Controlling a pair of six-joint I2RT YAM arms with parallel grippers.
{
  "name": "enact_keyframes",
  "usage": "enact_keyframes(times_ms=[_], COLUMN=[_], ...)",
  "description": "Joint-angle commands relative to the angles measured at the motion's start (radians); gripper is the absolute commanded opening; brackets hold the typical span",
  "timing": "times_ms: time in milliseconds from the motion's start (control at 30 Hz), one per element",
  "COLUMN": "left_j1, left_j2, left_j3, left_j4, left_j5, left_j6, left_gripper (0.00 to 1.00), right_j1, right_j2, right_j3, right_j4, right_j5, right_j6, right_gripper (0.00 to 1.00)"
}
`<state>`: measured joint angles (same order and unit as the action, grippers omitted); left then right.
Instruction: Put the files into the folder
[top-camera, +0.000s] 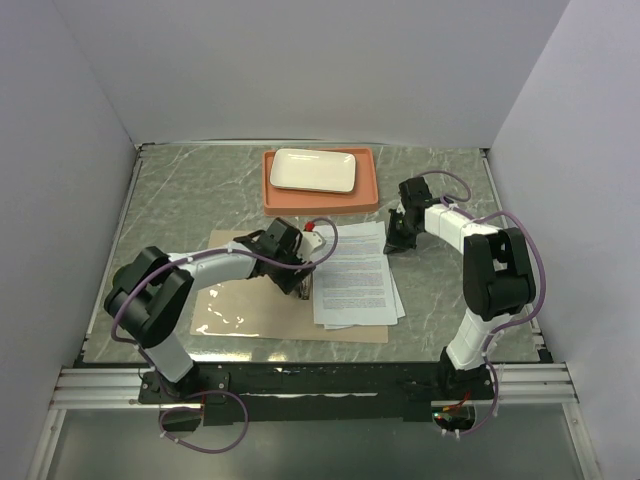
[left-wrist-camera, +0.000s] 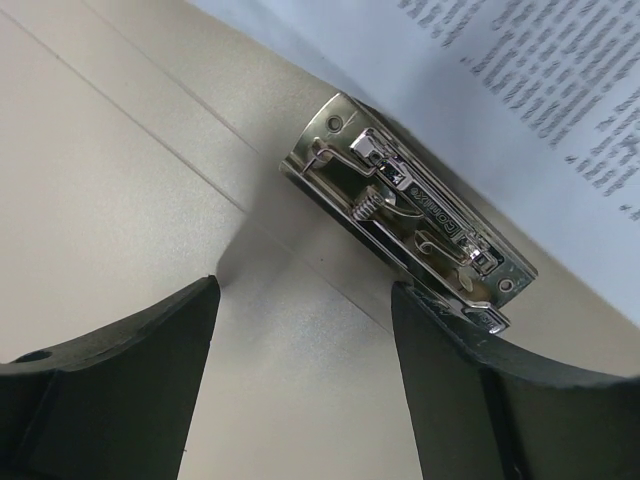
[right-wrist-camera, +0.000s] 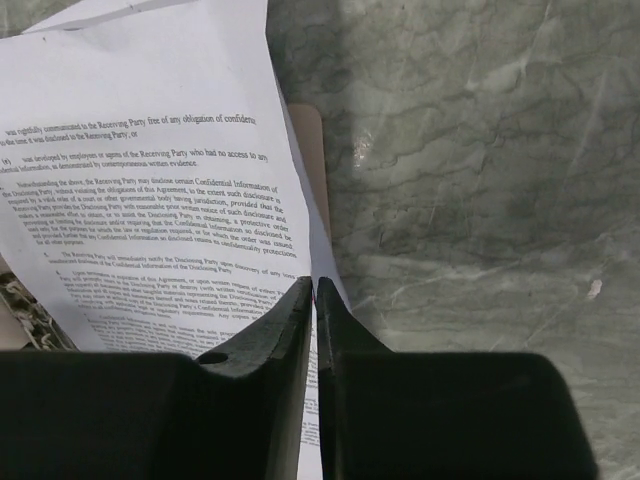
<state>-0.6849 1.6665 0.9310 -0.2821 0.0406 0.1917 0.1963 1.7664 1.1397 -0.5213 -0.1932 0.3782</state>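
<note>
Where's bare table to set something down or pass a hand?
Free: marble left of the orange tray, behind the folder; a strip between the files and the right arm. Crowded: centre, left fingers open at the clip, right fingers shut on the files' edge.

Colours and patterns you have on the bench:

- Table (top-camera: 440, 290): grey-green marble pattern with pale veins.
- Folder (top-camera: 285, 325): flat tan-brown. You see white glare on a glossy patch at its near left.
- Files (top-camera: 355, 280): white sheets with dense lines of black print.
- Clip (left-wrist-camera: 410, 215): bright silver metal against the tan in your left wrist view.
- Tray (top-camera: 320, 205), far centre: orange.
- Plate (top-camera: 313, 170) in it: plain white.
- Left gripper (left-wrist-camera: 305, 290) and right gripper (right-wrist-camera: 313, 285): matte black fingers.
- Arms: you have white links with black joints.
- Cables (top-camera: 544, 275): purple.
- Walls (top-camera: 300, 70): plain pale grey-white, unpatterned.
</note>
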Motion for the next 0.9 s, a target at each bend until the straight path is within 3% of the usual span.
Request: enact_keyframes(times_ms=[0, 133, 433, 467, 500, 533, 733, 867], left_j1=[-0.044, -0.065, -0.071, -0.055, -0.044, -0.030, 0.155, 0.335], left_j2=[0.058, 0.062, 0.038, 0.030, 0.009, -0.002, -0.111, -0.180], left_j3=[-0.008, 0.018, 0.101, 0.109, 0.118, 0.143, 0.262, 0.321], left_j4=[-0.028, -0.043, -0.110, -0.118, -0.123, -0.147, -0.213, -0.259], left_j5=[0.042, 0.065, 0.024, 0.015, 0.005, 0.011, 0.060, 0.174], left_j6=[-0.031, -0.057, -0.068, -0.067, -0.070, -0.063, -0.044, -0.049], left_gripper=[0.76, 0.76, 0.79, 0.83, 0.98, 0.97, 0.96, 0.96], right_j1=[-0.006, -0.006, -0.005, -0.005, -0.005, 0.000, 0.080, 0.169], right_j2=[-0.048, -0.090, -0.246, -0.271, -0.283, -0.295, -0.367, -0.400], right_j3=[-0.015, -0.018, -0.040, -0.044, -0.044, -0.046, 0.005, 0.083], right_j4=[0.015, -0.002, -0.014, -0.010, -0.005, -0.003, -0.032, -0.060], right_j5=[-0.002, 0.001, -0.077, -0.093, -0.107, -0.121, -0.163, -0.147], right_j6=[0.005, 0.013, 0.059, 0.070, 0.076, 0.079, 0.093, 0.116], right_gripper=[0.09, 0.02, 0.00, 0.00, 0.00, 0.00, 0.00, 0.00])
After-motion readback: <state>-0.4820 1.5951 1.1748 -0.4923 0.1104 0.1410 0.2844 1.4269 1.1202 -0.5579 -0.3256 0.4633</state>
